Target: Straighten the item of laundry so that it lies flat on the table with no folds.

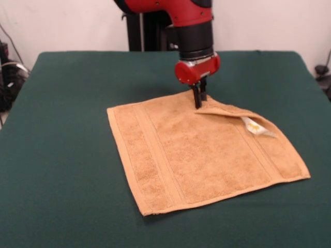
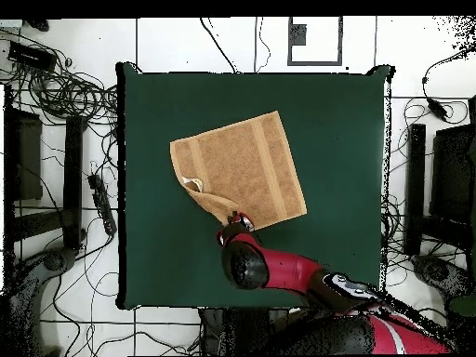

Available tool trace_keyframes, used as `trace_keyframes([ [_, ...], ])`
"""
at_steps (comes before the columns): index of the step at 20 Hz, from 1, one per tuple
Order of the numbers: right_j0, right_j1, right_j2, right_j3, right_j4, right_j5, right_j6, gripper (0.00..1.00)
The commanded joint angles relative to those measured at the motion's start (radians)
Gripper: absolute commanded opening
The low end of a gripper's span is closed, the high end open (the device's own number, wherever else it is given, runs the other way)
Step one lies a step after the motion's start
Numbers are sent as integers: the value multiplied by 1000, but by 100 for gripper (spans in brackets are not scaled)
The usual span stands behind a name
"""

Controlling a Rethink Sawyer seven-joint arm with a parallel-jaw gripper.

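Note:
The item of laundry (image 1: pixel 207 155) (image 2: pixel 244 167), an orange-tan towel with border bands, lies mostly flat in the middle of the table (image 1: pixel 62 129) (image 2: pixel 344 139). Its far corner is folded back over itself (image 1: pixel 227 111), and a white care tag (image 1: pixel 254 126) (image 2: pixel 193 184) shows on the flap. My gripper (image 1: pixel 199 103) (image 2: pixel 237 221) points down at a slant at the near end of that fold. Its dark fingers stand close together with their tips at the towel's edge, shut on the cloth as far as I can see.
The green table extends well beyond the towel on every side. Cables and equipment lie on the floor (image 2: pixel 65 93) around the table in the overhead view.

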Motion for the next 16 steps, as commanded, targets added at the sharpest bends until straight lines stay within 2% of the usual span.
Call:
trace_keyframes([
  [1, 29, 114, 140, -134, 16, 112, 218, 0],
  [7, 30, 89, 147, -122, 0, 105, 216, 0],
  [12, 21, 7, 175, -40, -33, 42, 248, 0],
  [16, 0, -12, 216, 29, -97, -14, 262, 0],
])
